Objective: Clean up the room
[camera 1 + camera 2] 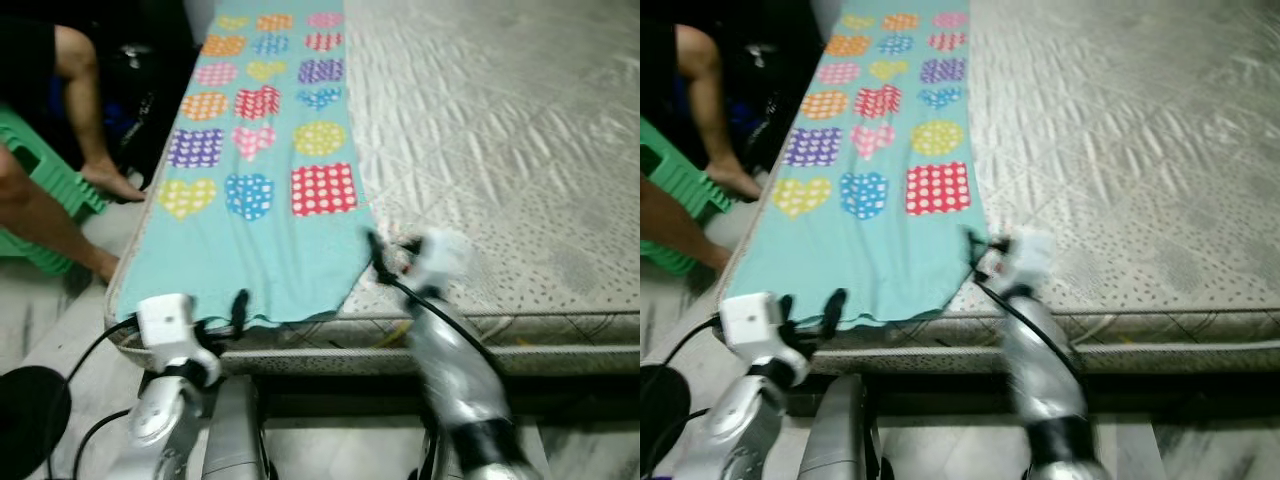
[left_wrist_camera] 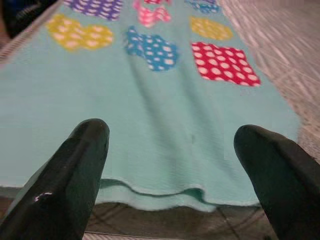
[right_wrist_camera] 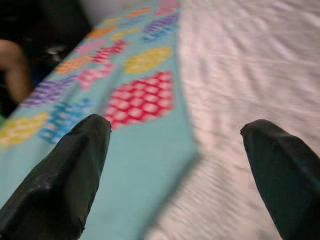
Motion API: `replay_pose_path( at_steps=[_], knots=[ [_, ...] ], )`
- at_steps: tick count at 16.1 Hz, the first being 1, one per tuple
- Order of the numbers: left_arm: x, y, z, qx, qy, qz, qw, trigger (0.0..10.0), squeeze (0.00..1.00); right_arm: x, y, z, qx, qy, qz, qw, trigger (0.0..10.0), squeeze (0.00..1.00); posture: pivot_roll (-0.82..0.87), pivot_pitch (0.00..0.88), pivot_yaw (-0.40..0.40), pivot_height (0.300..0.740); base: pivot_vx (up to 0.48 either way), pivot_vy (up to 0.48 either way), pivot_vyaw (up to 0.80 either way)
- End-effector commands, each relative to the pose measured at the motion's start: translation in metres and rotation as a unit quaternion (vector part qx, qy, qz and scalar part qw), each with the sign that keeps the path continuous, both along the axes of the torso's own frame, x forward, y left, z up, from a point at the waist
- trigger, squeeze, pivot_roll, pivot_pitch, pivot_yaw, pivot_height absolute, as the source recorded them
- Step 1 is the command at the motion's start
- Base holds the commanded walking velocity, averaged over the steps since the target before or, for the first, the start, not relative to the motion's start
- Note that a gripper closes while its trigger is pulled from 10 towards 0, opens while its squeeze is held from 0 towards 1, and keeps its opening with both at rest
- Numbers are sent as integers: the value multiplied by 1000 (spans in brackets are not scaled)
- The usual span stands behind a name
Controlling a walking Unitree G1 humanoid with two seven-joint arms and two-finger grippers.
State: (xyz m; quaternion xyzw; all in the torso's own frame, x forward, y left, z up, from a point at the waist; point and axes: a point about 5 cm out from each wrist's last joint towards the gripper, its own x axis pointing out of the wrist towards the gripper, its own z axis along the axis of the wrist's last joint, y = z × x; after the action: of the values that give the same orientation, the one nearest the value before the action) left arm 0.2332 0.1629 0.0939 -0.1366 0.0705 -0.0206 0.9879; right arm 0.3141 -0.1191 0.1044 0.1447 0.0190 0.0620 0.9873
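So far: we judge little is done; the teal blanket (image 1: pixel 265 150) lies flat along the mattress (image 1: pixel 500 150), not yet folded.
Left gripper (image 2: pixel 175 165): spread wide, empty, at the blanket's near hem.
Right gripper (image 3: pixel 175 165): spread, empty, over its right border.
Edges: the hem overhangs the mattress's front edge.
Room: bare mattress rightward; a person's legs (image 1: pixel 70 120) and green stool (image 1: pixel 45 185) crowd our left.

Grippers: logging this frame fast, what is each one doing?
Left gripper: open, holding nothing, at the near hem of the teal blanket.
Right gripper: open, holding nothing, over the blanket's right edge.
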Motion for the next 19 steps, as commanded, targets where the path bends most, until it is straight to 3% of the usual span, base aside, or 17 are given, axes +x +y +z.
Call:
replay_pose_path(
  at_steps=[1, 3, 7, 19],
  knots=[
    [0, 1, -5, 0, 6, 0, 1000, 10000, 0, -4, 4, -1, 3, 8, 12, 1000, 10000, 0, -27, 32, 72, 539, 0, 0, 0],
    [5, -4, -5, -2, 3, -7, 1000, 10000, 0, -8, -1, -4, -9, 10, 6, 1000, 10000, 0, -34, 25, 75, 539, 0, 0, 0],
    [16, -10, -3, -7, -6, -21, 1000, 10000, 0, 2, -4, 21, 11, -18, -17, 1000, 10000, 0, -54, 0, 90, 539, 0, 0, 0],
    [20, -12, -8, -4, -8, -29, 1000, 10000, 0, 4, -11, 18, -5, -7, -21, 1000, 10000, 0, -60, 0, 85, 675, 0, 0, 0]
  ],
)
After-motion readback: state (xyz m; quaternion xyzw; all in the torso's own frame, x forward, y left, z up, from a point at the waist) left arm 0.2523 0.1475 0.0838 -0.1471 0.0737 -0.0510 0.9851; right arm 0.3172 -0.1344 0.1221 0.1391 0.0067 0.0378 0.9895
